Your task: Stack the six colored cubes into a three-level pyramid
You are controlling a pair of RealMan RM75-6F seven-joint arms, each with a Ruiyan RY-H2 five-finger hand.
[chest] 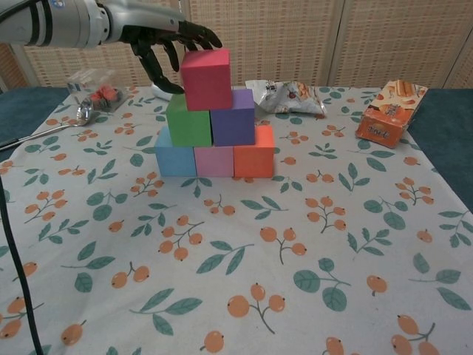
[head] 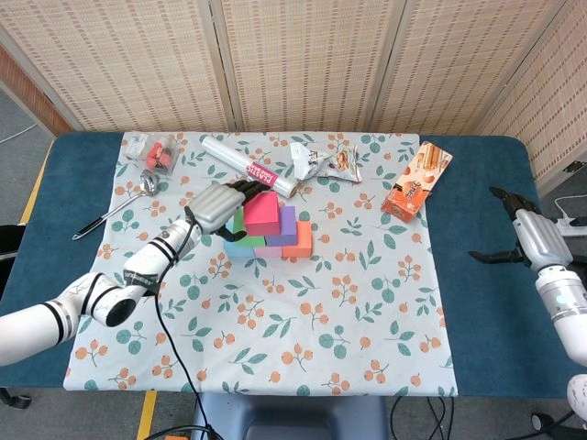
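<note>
From the head view, your left hand [head: 216,205] hovers with fingers spread and holding nothing just beside the red foam cube [head: 261,214] that tops the pyramid, while your right hand [head: 525,234] sits well apart at the far edge of the blue worktop [head: 486,302], its fingers apart and empty. From the chest view, the red foam cube sits on the green cube [chest: 188,120] and the purple cube [chest: 233,117], which rest on the blue cube [chest: 176,151], pink cube [chest: 214,160] and orange cube [chest: 254,151] in a row on the floral cloth [chest: 310,244], and your left hand's dark fingers [chest: 194,32] arch above and behind the top cube, seemingly just clear of it.
</note>
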